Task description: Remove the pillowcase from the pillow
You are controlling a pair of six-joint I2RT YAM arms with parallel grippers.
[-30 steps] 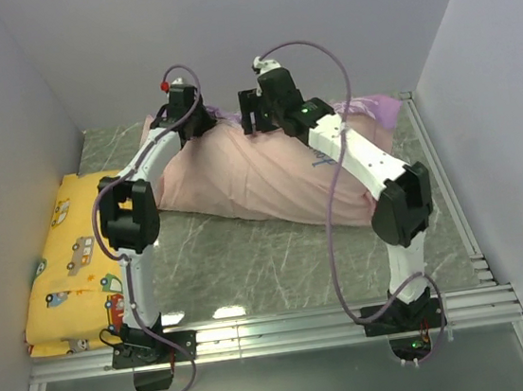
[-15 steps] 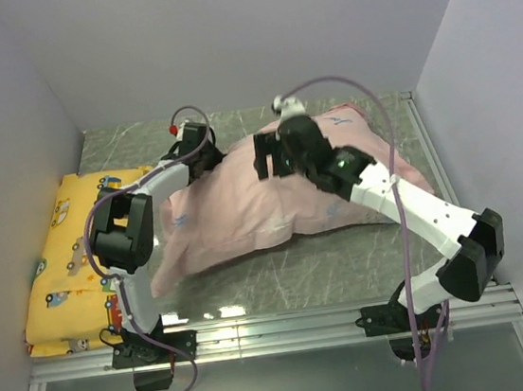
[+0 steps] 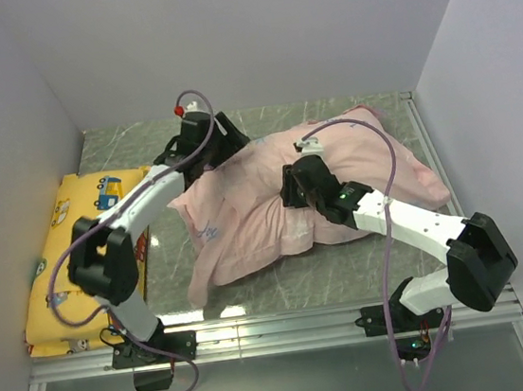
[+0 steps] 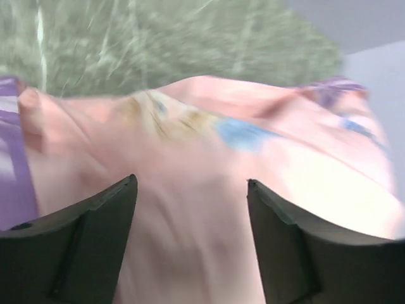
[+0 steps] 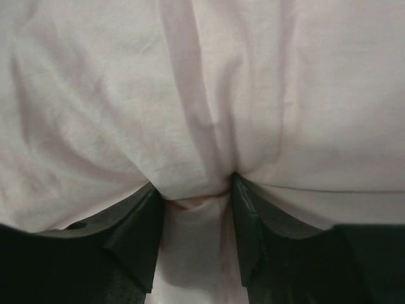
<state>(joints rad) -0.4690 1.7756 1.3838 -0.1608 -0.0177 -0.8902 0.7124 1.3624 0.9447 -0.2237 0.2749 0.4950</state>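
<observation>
Pillowcase (image 3: 241, 222) is pinched tight in your right hand (image 5: 195, 193) so you can tug it off; your left hand (image 4: 191, 190) is wide open, holding nothing.

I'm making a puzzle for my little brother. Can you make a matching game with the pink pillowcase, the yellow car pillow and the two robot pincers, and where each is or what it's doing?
Things:
1. pale pink fabric pillowcase
2. yellow rectangular pillow printed with cartoon vehicles
3. left pincer
4. right pincer

Matches:
A. open, holding nothing
B. lying at the far left
C. pinching a fold of pink fabric
D. crumpled in the middle

Pairs: 1-D, 2-B, 3-A, 4-C
</observation>
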